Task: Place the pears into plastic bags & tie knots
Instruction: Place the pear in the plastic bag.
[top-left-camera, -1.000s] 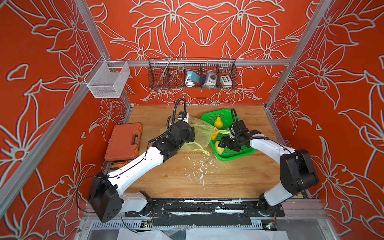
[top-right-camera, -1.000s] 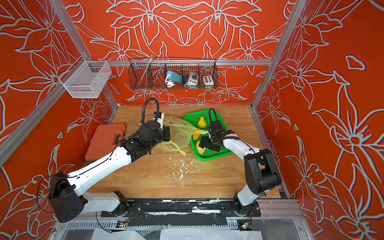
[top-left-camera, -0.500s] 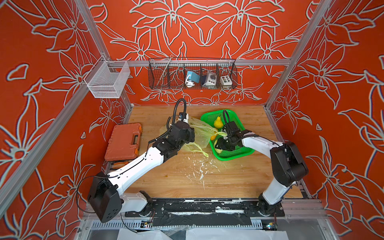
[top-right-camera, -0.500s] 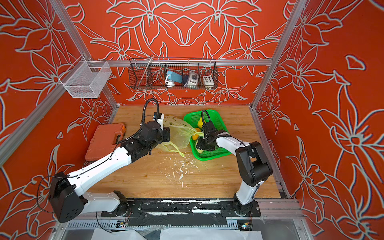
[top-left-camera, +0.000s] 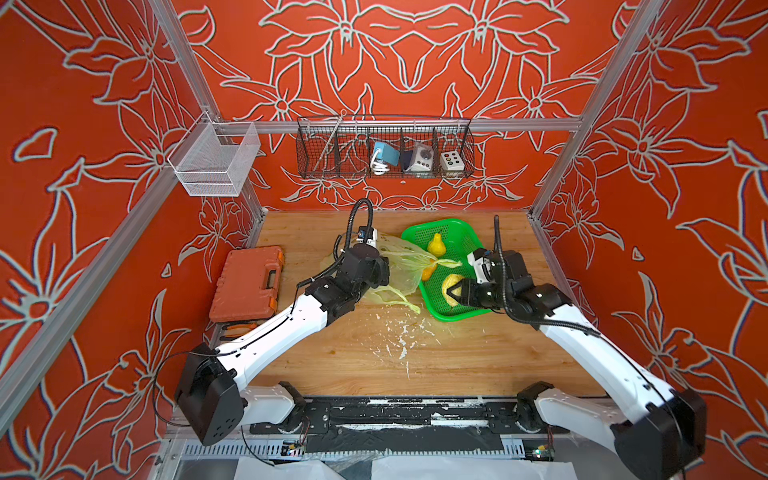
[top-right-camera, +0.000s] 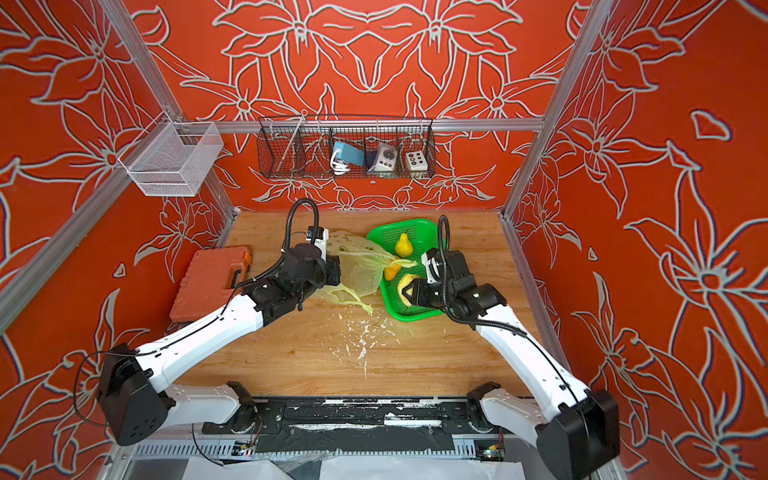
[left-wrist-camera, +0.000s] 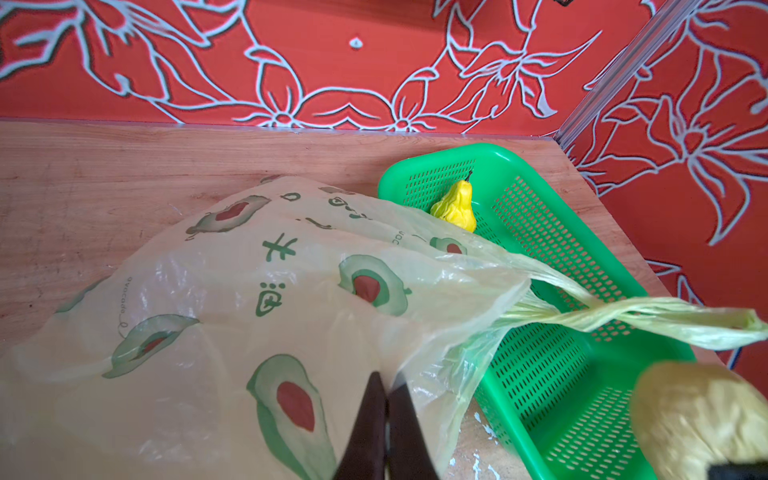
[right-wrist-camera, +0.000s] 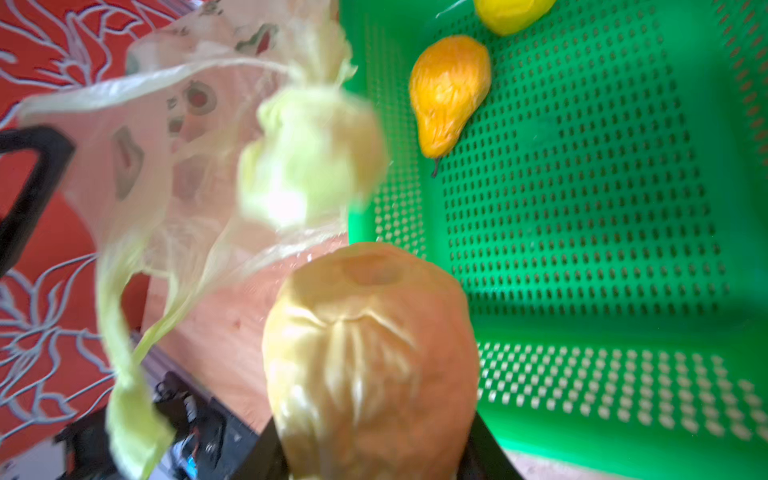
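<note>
Right wrist view: pale pear (right-wrist-camera: 370, 353) is seen clamped between the jaws of the right gripper (right-wrist-camera: 376, 451), over the green basket (right-wrist-camera: 582, 208).
Both top views: orange pear (top-left-camera: 428, 272) is shown at 10 o'clock of the held fruit, yellow pear (top-left-camera: 436, 246) at 11 o'clock, both lying in the basket.
Left wrist view: left gripper (left-wrist-camera: 386, 395) is pictured pinched together on the plastic bag (left-wrist-camera: 249, 291), placed at 9 o'clock of the basket.
Basket rim: bag handle (left-wrist-camera: 623, 316) is stretched across it.

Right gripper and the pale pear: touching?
Touching. The right wrist view shows the pale pear pinched between the two fingers of the right gripper, with no gap on either side.
</note>
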